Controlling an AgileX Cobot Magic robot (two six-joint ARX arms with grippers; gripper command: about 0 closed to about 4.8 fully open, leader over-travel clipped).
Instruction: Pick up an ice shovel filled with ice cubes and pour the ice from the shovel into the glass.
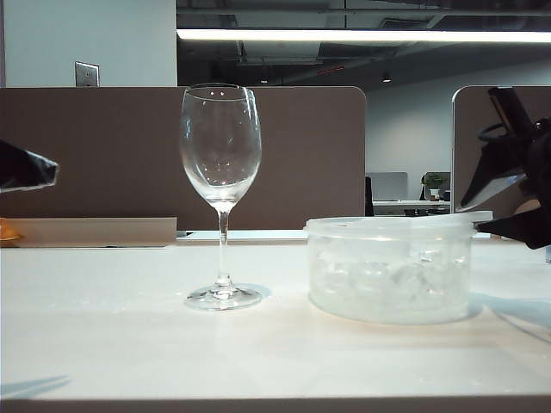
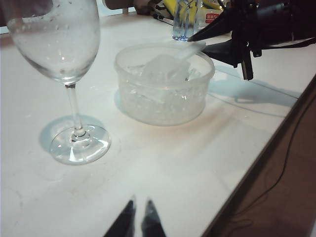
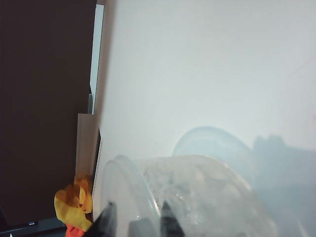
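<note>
Right pincer (image 2: 197, 43) at the far rim of the tub (image 2: 163, 98), fingers either side of the scoop (image 2: 170, 64) handle, grip not certain. Scoop in tub on ice (image 1: 387, 284); wine glass (image 1: 221, 172) upright beside the tub, on table (image 1: 129, 344). Left pincer (image 2: 139, 219) nearly closed, empty, well apart.

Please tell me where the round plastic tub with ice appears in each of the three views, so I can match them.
Exterior view: the tub stands right of centre on the table, right gripper beside its rim.
Left wrist view: tub in the upper middle, beyond the glass.
Right wrist view: tub fills the bottom edge.
Shared landmark: the glass, absent from the right wrist view.
</note>
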